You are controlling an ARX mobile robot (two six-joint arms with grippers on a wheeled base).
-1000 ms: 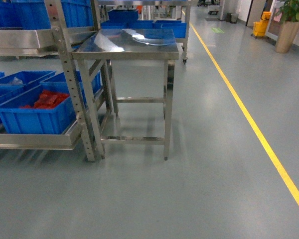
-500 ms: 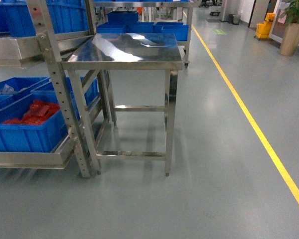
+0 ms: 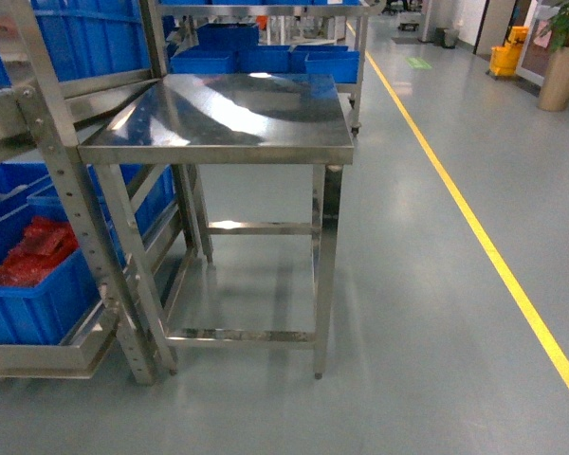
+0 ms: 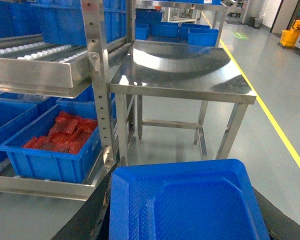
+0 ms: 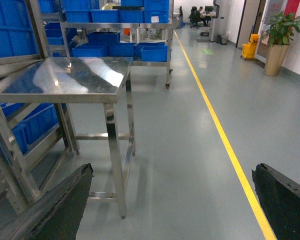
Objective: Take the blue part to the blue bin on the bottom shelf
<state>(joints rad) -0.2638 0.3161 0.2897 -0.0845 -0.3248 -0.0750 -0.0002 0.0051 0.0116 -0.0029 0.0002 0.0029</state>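
The blue part (image 4: 187,202), a shallow moulded tray, is filling the lower half of the left wrist view, lying between the dark fingers (image 4: 92,220) of the left gripper (image 4: 185,210), which appears to be clamping it by its edges for carrying; the contact itself is lying below the frame, so this grasp is a judgement. The bottom shelf (image 4: 45,186) is sitting low on the rack at left, its front rail carrying a blue bin (image 4: 55,155) holding red pieces; which bin is the intended target cannot be told. A steel table (image 3: 229,114) is standing just beside the rack, bare-topped. The right gripper (image 5: 172,205) is hanging spread wide over the floor, holding nothing, probably kept clear while the base is approaching the rack.
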